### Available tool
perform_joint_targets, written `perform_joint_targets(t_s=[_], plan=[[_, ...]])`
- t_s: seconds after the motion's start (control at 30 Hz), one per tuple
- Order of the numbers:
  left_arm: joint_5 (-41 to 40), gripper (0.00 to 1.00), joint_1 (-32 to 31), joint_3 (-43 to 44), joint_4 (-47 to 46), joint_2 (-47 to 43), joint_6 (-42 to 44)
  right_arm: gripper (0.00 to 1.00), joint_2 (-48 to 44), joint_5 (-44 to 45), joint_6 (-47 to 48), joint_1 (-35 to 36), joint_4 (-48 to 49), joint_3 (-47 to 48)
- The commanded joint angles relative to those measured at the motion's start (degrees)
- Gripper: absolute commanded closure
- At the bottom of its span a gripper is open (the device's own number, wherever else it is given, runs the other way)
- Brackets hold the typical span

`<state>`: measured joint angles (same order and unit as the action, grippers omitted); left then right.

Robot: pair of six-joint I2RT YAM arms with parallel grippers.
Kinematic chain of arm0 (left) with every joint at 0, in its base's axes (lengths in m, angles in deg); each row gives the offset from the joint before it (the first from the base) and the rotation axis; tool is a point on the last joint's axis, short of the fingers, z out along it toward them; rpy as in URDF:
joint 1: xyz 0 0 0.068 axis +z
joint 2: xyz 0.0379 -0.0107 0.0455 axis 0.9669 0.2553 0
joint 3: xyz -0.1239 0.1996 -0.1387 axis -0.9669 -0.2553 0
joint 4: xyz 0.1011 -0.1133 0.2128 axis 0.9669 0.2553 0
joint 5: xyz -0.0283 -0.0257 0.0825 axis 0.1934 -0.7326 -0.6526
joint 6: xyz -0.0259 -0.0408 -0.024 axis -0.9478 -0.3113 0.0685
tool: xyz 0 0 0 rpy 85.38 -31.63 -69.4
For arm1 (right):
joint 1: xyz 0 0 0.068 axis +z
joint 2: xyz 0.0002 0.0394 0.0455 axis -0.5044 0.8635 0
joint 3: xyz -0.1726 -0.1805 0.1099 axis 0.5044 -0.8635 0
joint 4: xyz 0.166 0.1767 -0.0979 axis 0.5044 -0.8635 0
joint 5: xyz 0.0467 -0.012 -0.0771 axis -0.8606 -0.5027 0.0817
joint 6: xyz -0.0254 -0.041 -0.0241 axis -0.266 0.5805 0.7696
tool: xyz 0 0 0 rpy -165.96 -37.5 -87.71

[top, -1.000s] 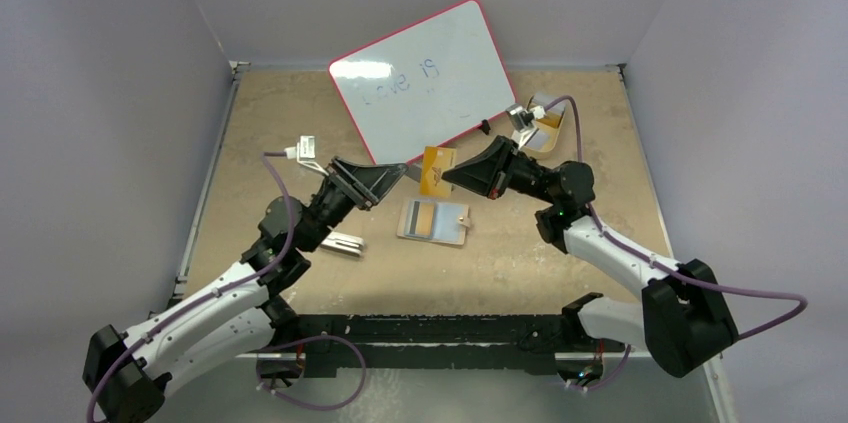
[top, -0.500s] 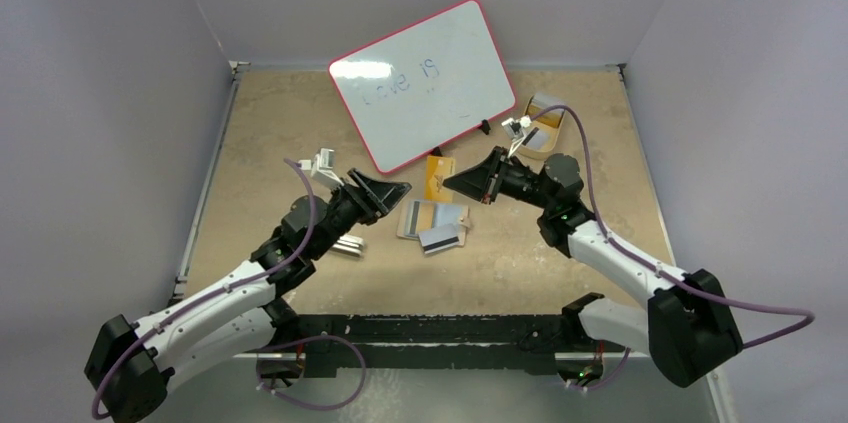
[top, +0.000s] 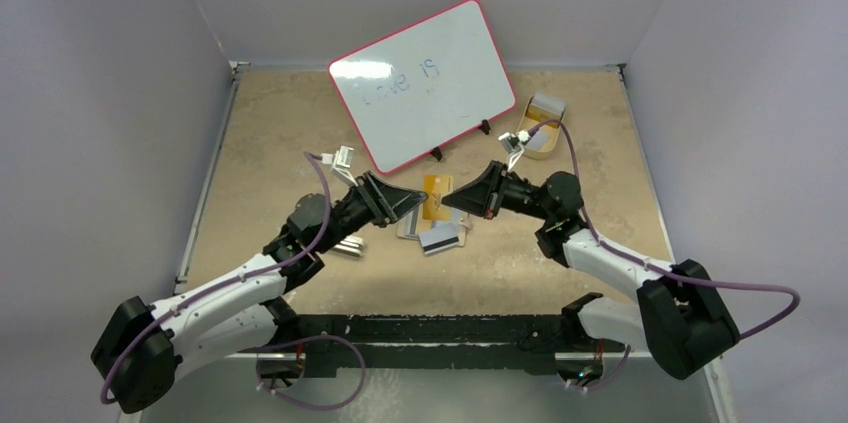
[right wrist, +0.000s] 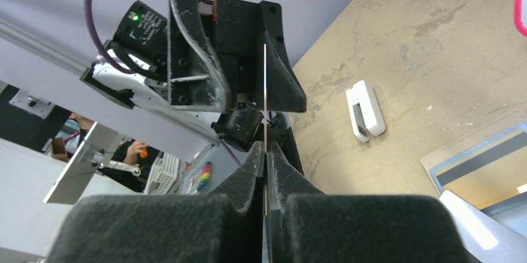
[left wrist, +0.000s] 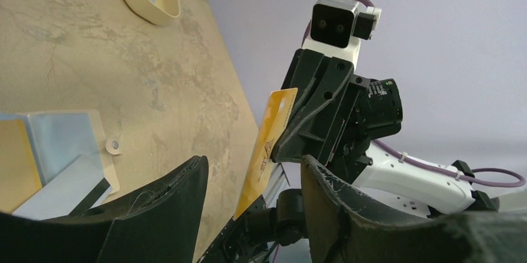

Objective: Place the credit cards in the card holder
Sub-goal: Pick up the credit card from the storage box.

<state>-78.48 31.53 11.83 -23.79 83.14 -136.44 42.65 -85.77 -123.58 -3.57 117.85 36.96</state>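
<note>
The right claw (right wrist: 265, 151) pinched the orange card (left wrist: 266, 145) between the left claw's (left wrist: 252, 170) spread fingers, which should close squarely before any release.

In the left wrist view the card holder (left wrist: 74, 132) runs off the left edge and the tan tray (left wrist: 169, 3) off the top. From above, the left gripper (top: 415, 205) covers part of the holder, the left arm (top: 300, 233) covers part of the silver-white block (top: 349, 246), and the writing on the whiteboard (top: 425, 83) is too faint to read fully. In the right wrist view the orange credit card (right wrist: 265, 89) shows only edge-on as a thin line.
</note>
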Motion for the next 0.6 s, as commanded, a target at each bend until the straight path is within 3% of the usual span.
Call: perform_joint_targets(t_s=[0.0,0.17,0.4,0.5,0.57], plan=[[4.0,0.50,-0.3,1.6,-5.7,1.7,-0.1,1.00,0.2,-1.8,-3.6,0.6,9.8,-0.4],[4.6,0.77,-0.3,1.8,-6.7,1.9,-0.4,1.00,0.8,-1.2,-3.2,0.7,8.7,-0.5],[6.5,0.80,-0.3,2.3,-7.7,3.4,-0.4,1.00,2.5,-1.3,-3.3,0.8,9.0,0.0],[6.4,1.00,-0.3,2.3,-7.4,3.1,-0.6,1.00,3.5,-2.1,-2.6,0.8,8.9,0.9],[4.7,1.00,-0.3,2.5,-4.5,1.5,0.1,0.89,3.4,-2.4,-0.3,0.8,5.4,2.0]])
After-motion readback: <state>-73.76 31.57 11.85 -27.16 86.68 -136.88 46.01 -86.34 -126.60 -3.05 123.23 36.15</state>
